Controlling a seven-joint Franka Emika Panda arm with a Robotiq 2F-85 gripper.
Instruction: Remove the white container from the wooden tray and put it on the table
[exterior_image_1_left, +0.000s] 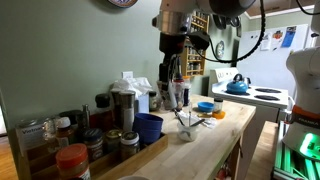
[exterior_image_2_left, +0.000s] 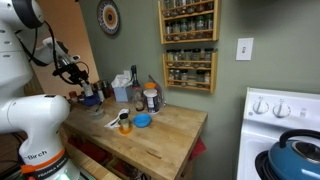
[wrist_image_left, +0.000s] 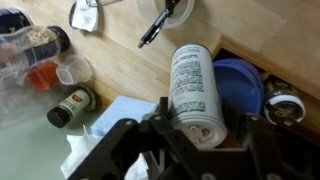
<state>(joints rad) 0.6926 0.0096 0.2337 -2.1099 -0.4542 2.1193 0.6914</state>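
Observation:
In the wrist view my gripper (wrist_image_left: 197, 126) is shut on the white container (wrist_image_left: 192, 88), a white cylinder with dark label print. It lies lengthwise between the fingers, and its white lid shows. In both exterior views the gripper (exterior_image_1_left: 172, 72) (exterior_image_2_left: 80, 76) hangs well above the counter at the back, and the container shows below it in the second. The wooden tray (exterior_image_1_left: 128, 158), full of jars, runs along the wall. The light-wood table (exterior_image_1_left: 218, 138) (exterior_image_2_left: 165, 135) (wrist_image_left: 110, 45) lies below.
Below the gripper are a blue cup (wrist_image_left: 246, 84) (exterior_image_1_left: 148, 127), a dark-lidded jar (wrist_image_left: 70, 103), a pen (wrist_image_left: 155, 28) and white paper (wrist_image_left: 105, 125). A red-lidded jar (exterior_image_1_left: 72, 160), a tall carton (exterior_image_1_left: 128, 86), a blue bowl (exterior_image_1_left: 205, 107) (exterior_image_2_left: 143, 121) and a stove with kettle (exterior_image_1_left: 238, 86) are nearby.

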